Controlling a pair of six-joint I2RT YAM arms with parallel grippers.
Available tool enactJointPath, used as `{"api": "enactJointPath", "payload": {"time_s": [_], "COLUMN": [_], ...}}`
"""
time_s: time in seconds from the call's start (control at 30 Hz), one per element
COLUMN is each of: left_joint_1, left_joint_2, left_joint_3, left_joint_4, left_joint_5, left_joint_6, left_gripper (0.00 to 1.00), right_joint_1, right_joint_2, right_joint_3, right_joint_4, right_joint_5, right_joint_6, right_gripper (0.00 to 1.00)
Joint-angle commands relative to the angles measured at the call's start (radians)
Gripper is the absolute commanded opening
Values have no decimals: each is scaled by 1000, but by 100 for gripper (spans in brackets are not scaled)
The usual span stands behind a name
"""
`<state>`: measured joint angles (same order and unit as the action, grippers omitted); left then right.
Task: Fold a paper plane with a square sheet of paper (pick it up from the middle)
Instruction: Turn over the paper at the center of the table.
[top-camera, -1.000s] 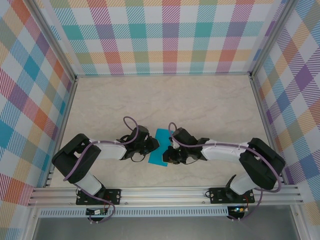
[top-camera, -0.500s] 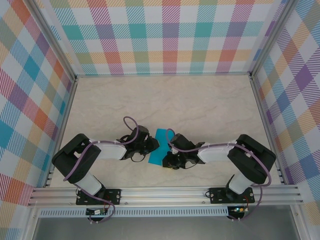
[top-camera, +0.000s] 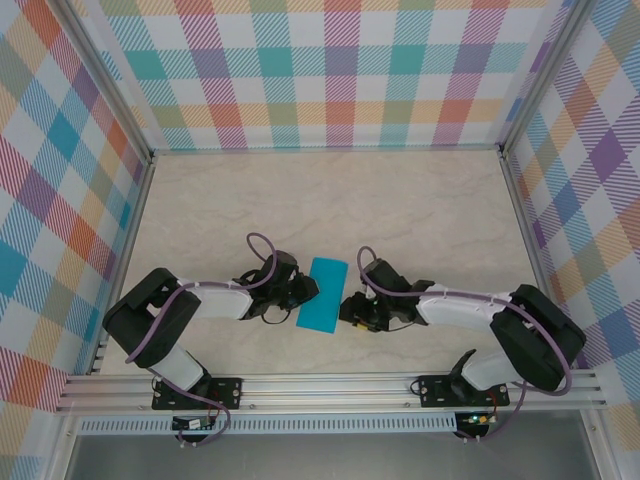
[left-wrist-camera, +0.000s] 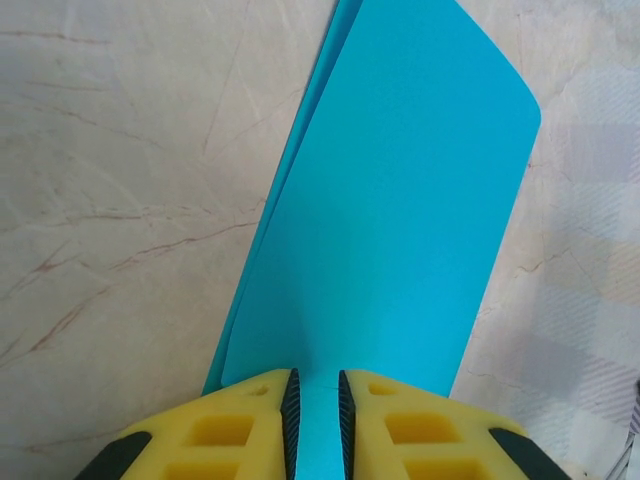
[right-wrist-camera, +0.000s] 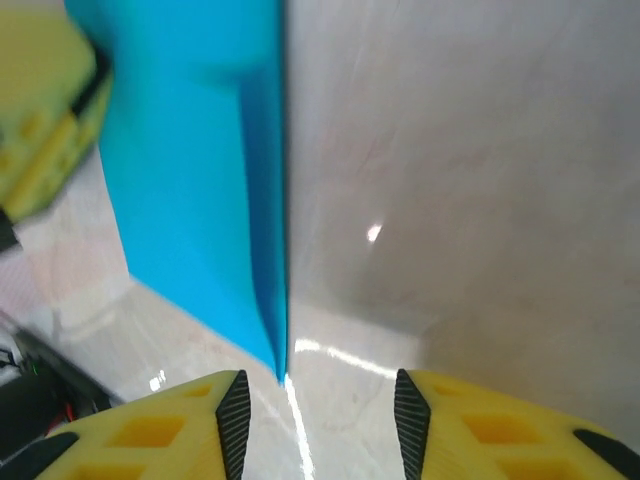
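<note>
Right gripper (top-camera: 350, 312) backed off rightward from the square sheet of paper (top-camera: 322, 295), which lay folded between the arms. Left wrist: left gripper (left-wrist-camera: 315, 400) slightly open, low over the paper. Right wrist: jaws apart, empty; the crease likely needed flat pressing while left stayed in place.
</note>
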<state>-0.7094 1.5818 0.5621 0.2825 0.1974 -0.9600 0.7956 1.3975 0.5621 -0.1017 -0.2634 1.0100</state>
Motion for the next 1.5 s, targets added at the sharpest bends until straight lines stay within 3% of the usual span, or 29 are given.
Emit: {"api": "enactJointPath", "payload": {"time_s": [0.0,0.37,0.53,0.67,1.13,1.47], "left_joint_1": [-10,-10,-10,-10,-10,-10], "left_joint_2": [-18,-44,-48,-46,-48,-58], "left_joint_3": [12,13,13,11,8,5], "left_joint_4": [-100,-113,-120,-118,-124,-136], "left_joint_5": [-9,-13,-16,-17,-25,-35], "left_joint_6": [19,20,24,23,21,22], "left_gripper": [21,22,22,22,22,22], "right_joint_1": [-27,-33,-33,-32,-32,-32], "right_joint_2": [25,227,273,280,286,275], "right_joint_3": [57,193,203,192,188,180], "right_joint_4": [-36,43,89,128,172,188], "right_joint_5": [28,-30,-65,-88,-98,-94], "right_joint_6": [9,42,46,53,51,44], "right_gripper": [48,50,42,37,32,36]}}
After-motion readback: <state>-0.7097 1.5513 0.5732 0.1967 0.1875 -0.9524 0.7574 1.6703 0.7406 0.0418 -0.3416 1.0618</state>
